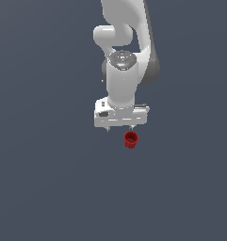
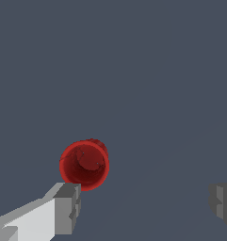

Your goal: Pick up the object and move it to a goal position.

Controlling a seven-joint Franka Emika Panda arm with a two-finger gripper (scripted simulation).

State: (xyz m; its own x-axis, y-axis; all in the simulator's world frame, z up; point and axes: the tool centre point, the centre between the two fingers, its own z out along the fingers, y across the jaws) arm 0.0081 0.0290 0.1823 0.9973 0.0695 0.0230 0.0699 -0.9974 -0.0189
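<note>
One small red ribbed cup (image 1: 131, 140), tapered toward its base with a wider rim, lies just below the centre of the exterior view on a plain dark grey-blue floor (image 1: 44, 188). The white Franka arm (image 1: 122, 80) comes down from the top middle of that frame, its broad white wrist block sitting directly above the cup. The white gripper (image 1: 119, 128) hangs under the block, and the cup shows just beneath the finger nearer the exterior view's right; whether that finger touches it cannot be told from there.

In the wrist view the cup (image 2: 85, 164) is seen mouth-on, its open rim turned toward the camera and its ribbed body receding behind, so it appears upright. One grey fingertip (image 2: 67, 207) stands just beside the cup's rim, very close or brushing it. The other fingertip shows at the far edge of the picture. The jaws are spread wide and grasp nothing; the gripper (image 2: 145, 204) has bare floor between its fingers.
</note>
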